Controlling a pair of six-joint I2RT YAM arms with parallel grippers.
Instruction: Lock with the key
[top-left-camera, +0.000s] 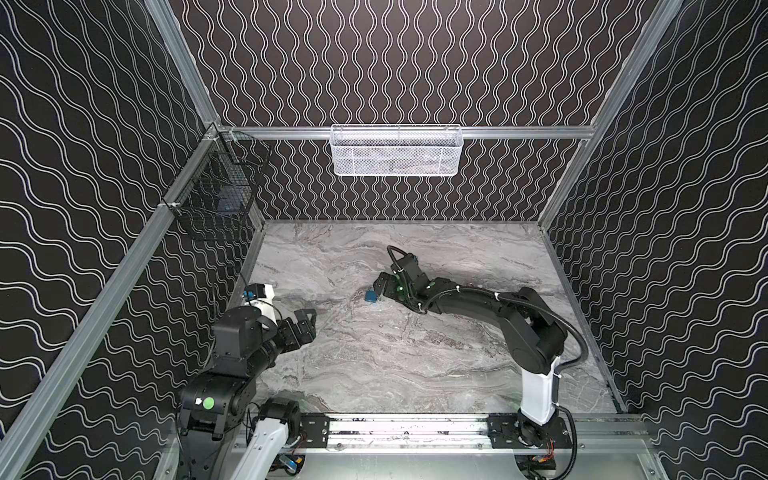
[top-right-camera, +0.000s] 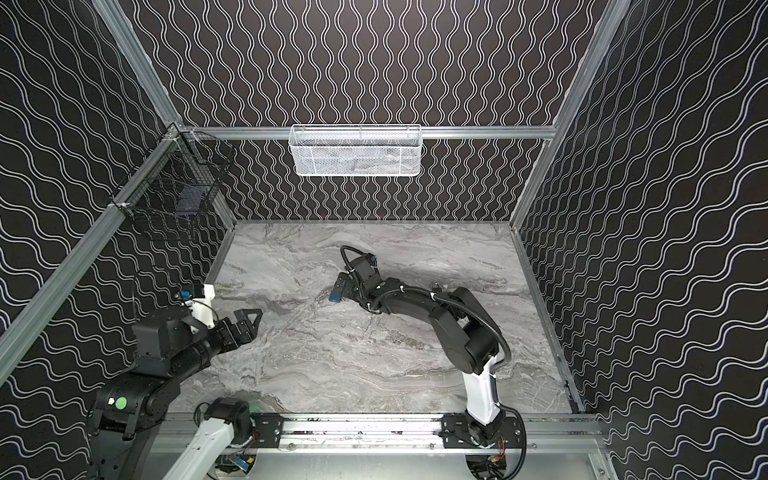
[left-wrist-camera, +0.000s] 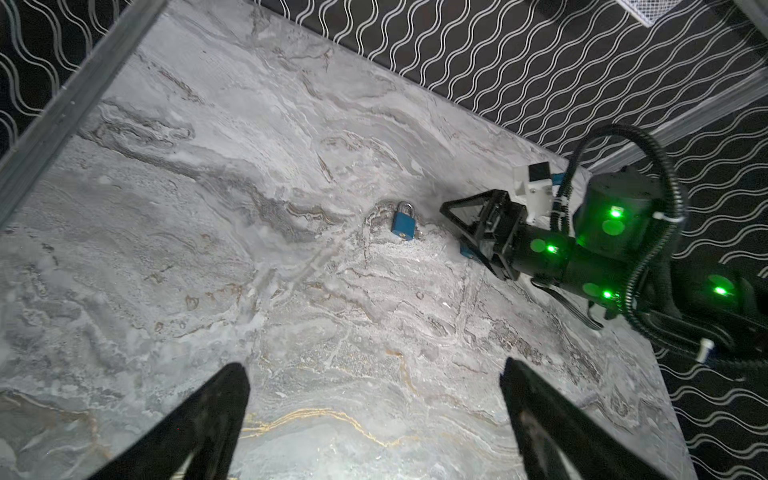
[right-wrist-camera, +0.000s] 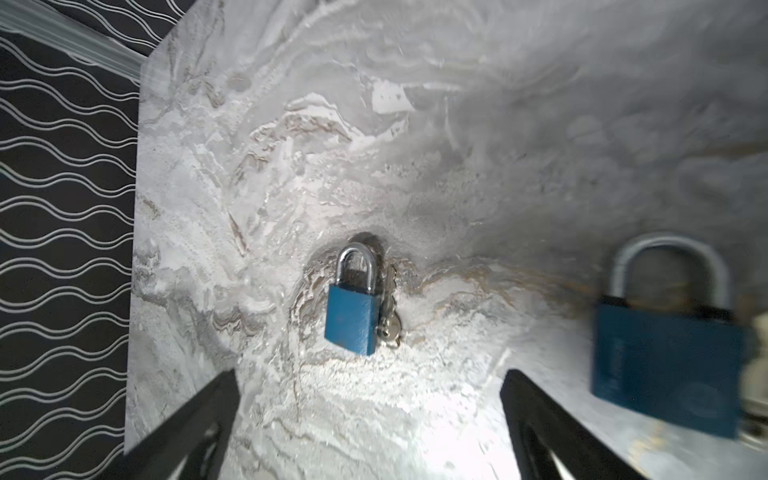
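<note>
A blue padlock (right-wrist-camera: 352, 316) with a silver shackle lies flat on the marble table (right-wrist-camera: 457, 166), and a silver key (right-wrist-camera: 390, 307) lies against its side. My right gripper (right-wrist-camera: 370, 374) hovers just short of it, open and empty. A second blue padlock (right-wrist-camera: 665, 365) shows large and blurred outside one finger; I cannot tell whether it is resting on the table. In the left wrist view the padlock (left-wrist-camera: 404, 224) lies just past the right gripper (left-wrist-camera: 453, 226). Both top views show one blue padlock (top-left-camera: 371, 296) (top-right-camera: 336, 296) at that gripper's tips. My left gripper (left-wrist-camera: 372, 363) (top-left-camera: 306, 322) is open over bare table at the left.
A white mesh basket (top-left-camera: 397, 151) hangs on the back wall and a black wire basket (top-left-camera: 216, 187) on the left wall. Patterned walls with metal rails enclose the table on three sides. The arm bases sit on the front rail (top-left-camera: 415, 430).
</note>
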